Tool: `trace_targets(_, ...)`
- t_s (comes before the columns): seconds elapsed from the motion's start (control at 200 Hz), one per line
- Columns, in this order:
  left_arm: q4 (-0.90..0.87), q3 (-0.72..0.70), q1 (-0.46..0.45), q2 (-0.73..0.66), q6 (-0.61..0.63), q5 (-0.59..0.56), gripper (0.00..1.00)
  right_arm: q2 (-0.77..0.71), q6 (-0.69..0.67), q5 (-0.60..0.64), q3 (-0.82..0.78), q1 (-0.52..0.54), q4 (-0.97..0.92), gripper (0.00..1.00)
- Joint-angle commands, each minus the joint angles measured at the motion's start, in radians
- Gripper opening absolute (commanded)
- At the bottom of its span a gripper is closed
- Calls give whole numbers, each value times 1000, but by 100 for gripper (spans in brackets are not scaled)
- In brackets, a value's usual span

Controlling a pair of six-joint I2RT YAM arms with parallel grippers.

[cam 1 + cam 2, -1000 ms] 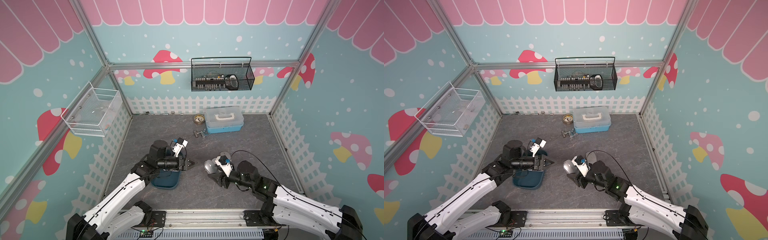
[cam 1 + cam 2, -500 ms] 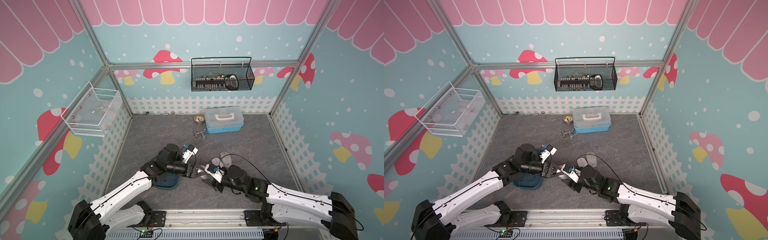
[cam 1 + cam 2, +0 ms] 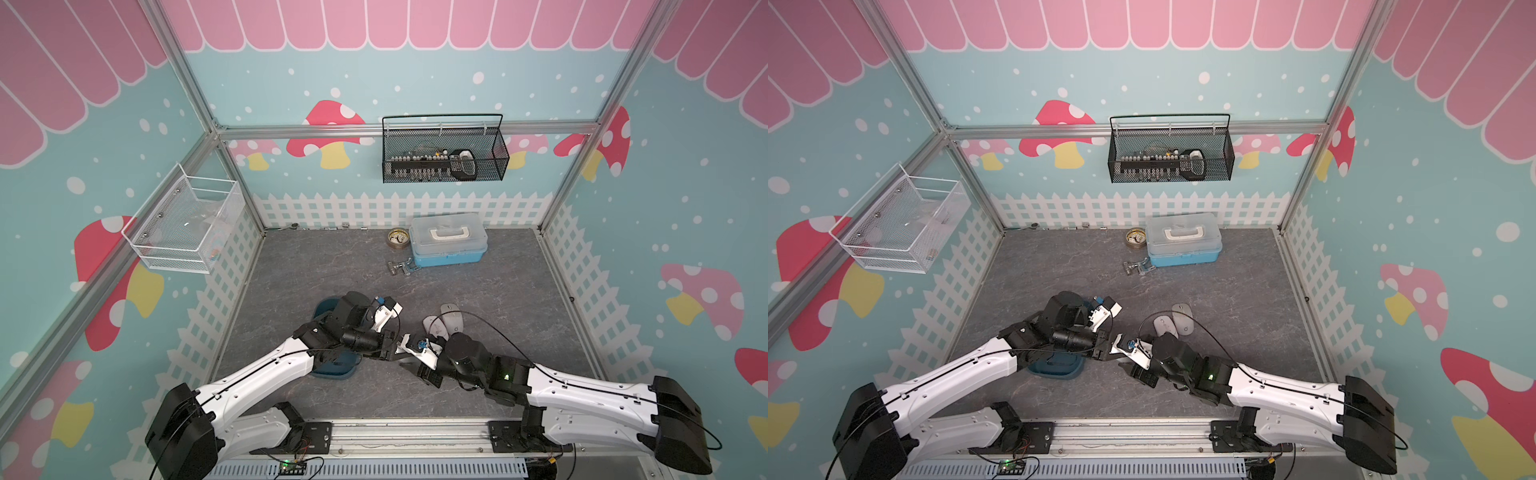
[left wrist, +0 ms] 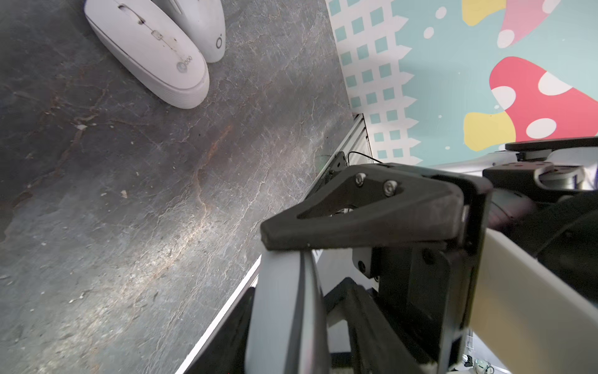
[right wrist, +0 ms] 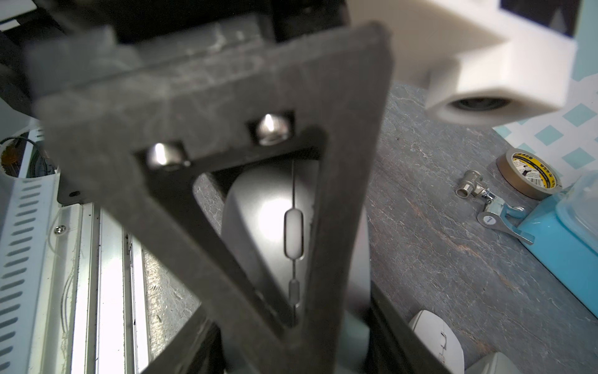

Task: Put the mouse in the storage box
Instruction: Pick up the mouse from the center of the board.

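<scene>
1. Change: 1 second ago the left gripper (image 3: 392, 348) sits over the box and the right gripper (image 3: 409, 358) carries the mouse well apart from it. Now the 2 meet tip to tip, so a handover looks under way.
2. Right gripper: pinching the grey matte plastic mouse (image 5: 268, 226), a smooth domed shell with a slim wheel slot.
3. Left gripper: jaws narrower than 1 second ago. 1 black triangular finger (image 4: 356, 223) lies against the mouse; cannot tell if it is clamped yet.
4. Task thing: the mouse is between both grippers, not in the shallow dark teal plastic storage box (image 3: 336, 371). The box lies at 9 o'clock of the meeting point, partly under the left arm.
5. Meaning: deposit not done. The right gripper should let go only once the left one holds.
6. Rest: 2 white glossy plastic mice (image 3: 451, 319) lie side by side at 2 o'clock. The floor (image 3: 519, 291) is dark grey, slate-veined and rough-looking. The box rim is low, its corners rounded.
</scene>
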Motion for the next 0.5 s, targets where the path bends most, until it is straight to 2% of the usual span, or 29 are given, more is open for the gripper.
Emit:
trace_targets(0.0,-13,7,-8,-6,21,-9,41,8,-16,18,29,10,3,43)
trace_targets(0.23,-14,19,-8,0,22,-21,20,12,-25,7,32,12,-2,43)
trace_targets(0.31,-14,26,-8,4,22,-26,15,8,-25,4,27,12,-3,47)
trace_targets(0.39,-15,26,-8,-1,24,-39,9,6,-26,6,25,12,-6,58)
trace_targets(0.44,-17,26,-6,-6,23,-50,8,3,-22,8,21,12,-6,70)
trace_targets(0.495,-21,23,-2,-11,24,-63,8,-5,-17,19,9,12,2,87)
